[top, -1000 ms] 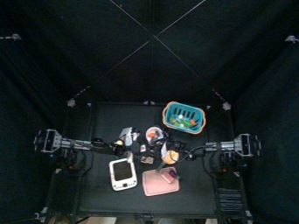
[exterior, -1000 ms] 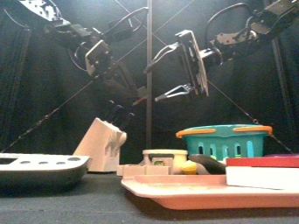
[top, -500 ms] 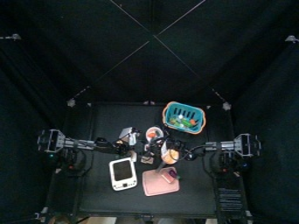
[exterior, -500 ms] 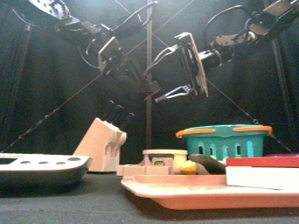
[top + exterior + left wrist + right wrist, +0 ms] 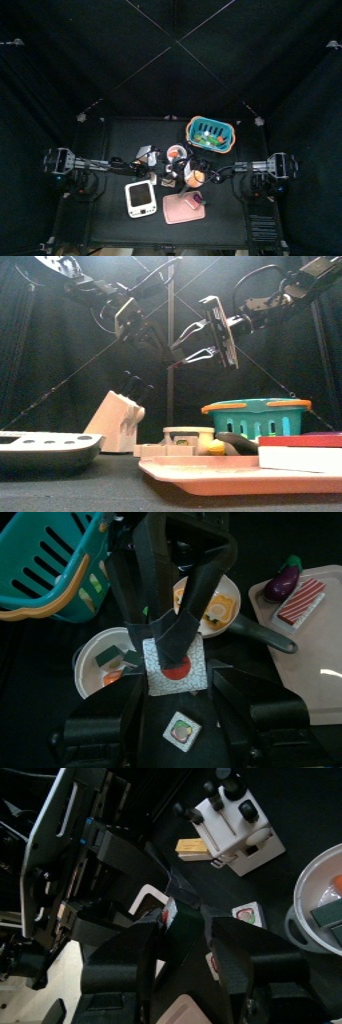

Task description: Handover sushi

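The left pincer [image 5: 174, 684] is clamped on the white, red-centred square sushi piece [image 5: 175, 672]. The piece lies directly between the right pincer's [image 5: 182, 918] parted jaws.

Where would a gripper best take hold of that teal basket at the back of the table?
Probably the teal basket by its top rim, coming straight down: it stands upright with its mouth open, so one jaw can slip inside the thin wall, one outside.
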Available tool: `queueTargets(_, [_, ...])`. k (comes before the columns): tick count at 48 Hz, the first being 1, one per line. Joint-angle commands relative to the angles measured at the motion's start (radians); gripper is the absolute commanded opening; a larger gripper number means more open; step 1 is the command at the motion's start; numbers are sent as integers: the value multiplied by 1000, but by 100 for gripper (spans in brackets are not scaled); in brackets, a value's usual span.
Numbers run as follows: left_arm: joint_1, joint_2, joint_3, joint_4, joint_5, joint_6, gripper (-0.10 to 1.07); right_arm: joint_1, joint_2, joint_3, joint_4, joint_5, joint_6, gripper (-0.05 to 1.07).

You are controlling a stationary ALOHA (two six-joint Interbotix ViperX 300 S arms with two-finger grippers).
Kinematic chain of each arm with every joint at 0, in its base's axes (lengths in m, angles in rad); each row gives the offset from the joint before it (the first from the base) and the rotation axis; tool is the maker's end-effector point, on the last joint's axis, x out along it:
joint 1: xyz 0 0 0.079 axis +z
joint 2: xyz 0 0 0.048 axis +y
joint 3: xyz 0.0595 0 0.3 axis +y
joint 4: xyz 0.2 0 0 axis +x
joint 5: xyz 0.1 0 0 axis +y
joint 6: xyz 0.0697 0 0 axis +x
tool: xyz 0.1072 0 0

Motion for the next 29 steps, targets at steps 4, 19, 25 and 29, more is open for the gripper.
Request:
queueTargets(4, [2,-3,-31,3,-11,-2,67,-6,-11,-9,-2,-3,-3,60])
queueTargets(19, [3,2,-25,2,-17,-2,89,-6,-11,0,2,2,-3,56])
queueTargets(25, [3,3,-21,2,-17,-2,94,-8,-12,2,2,0,-2,56])
queueTargets(29, [3,2,-20,3,-20,-2,94,-6,-14,3,2,2,-3,56])
